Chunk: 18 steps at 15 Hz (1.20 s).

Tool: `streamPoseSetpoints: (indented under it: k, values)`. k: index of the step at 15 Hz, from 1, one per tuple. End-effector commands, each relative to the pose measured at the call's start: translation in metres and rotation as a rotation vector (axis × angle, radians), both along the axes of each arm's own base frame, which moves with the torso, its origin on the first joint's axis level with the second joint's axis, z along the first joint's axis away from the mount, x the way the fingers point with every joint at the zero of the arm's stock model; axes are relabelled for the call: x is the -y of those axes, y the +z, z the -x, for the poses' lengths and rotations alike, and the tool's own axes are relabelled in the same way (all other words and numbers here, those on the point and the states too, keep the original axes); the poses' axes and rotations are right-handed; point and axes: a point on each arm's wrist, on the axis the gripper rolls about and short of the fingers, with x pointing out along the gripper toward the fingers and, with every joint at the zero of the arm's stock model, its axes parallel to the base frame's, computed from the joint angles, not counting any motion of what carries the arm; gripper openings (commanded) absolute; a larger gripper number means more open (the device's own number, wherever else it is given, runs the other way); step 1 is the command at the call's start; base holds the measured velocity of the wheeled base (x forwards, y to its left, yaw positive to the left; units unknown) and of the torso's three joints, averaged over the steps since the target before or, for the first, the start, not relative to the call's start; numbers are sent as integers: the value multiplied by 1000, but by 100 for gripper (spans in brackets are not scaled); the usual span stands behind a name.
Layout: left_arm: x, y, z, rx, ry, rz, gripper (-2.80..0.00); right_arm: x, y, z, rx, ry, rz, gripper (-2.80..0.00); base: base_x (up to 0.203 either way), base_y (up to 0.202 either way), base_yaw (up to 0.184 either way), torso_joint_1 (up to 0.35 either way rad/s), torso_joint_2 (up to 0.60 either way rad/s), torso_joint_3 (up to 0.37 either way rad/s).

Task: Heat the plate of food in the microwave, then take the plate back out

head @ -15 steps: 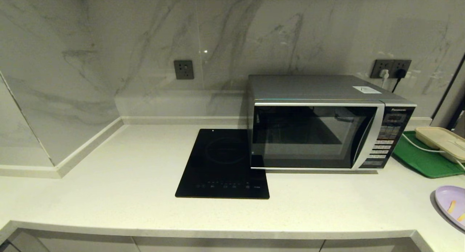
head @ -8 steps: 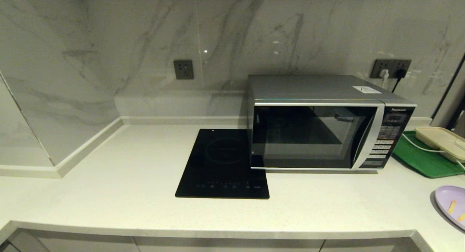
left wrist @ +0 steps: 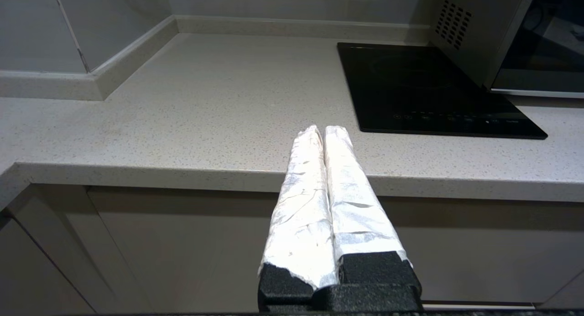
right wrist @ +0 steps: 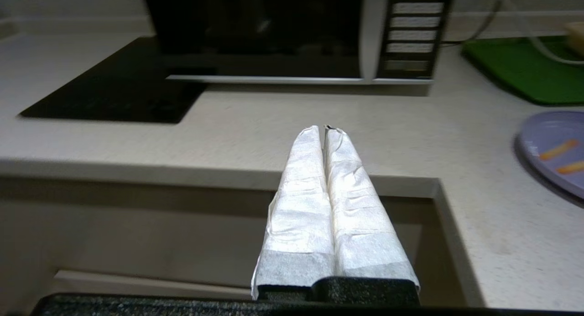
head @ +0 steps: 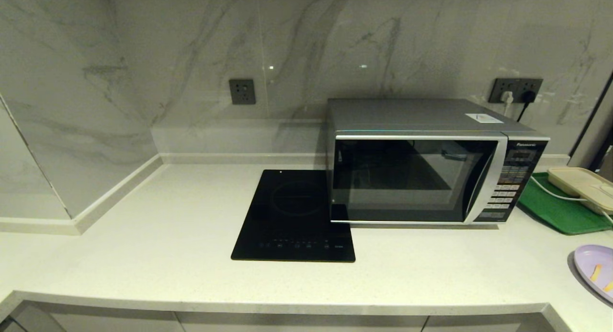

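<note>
Both claws pressed together and empty, the right claw (right wrist: 325, 128) hangs off the desk (head: 143, 255) edge facing the shut microwave (head: 431, 164), the left claw (left wrist: 321, 130) parked alongside, while the plate of food (head: 596, 269) waits at the desk's right, likely door first.

Lavender plate of food (head: 596, 270) on counter; silver microwave (head: 433, 162) door shut.

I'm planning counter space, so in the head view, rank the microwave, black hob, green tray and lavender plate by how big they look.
1. microwave
2. black hob
3. green tray, cut off by the frame edge
4. plate of food, also cut off, so its rank against the tray is unsure.
</note>
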Motion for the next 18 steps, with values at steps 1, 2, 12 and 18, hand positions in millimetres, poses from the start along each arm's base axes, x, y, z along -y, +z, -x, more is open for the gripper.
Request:
streamPoseSetpoints:
  k: [1,2,12,18]
  values:
    - [0,0,0,0,2,1,-280,2,-9,-4,-11,-106,-8,-280,0,0,0,0,0,0]
    - [0,0,0,0,0,1,-280,2,-10,-4,-16,-86,49,-280,0,0,0,0,0,0]
    - [0,0,0,0,0,1,-280,2,-10,-4,-14,-77,20,-280,0,0,0,0,0,0]
    - [0,0,0,0,0,1,-280,2,-10,-4,-13,-88,12,-280,0,0,0,0,0,0]
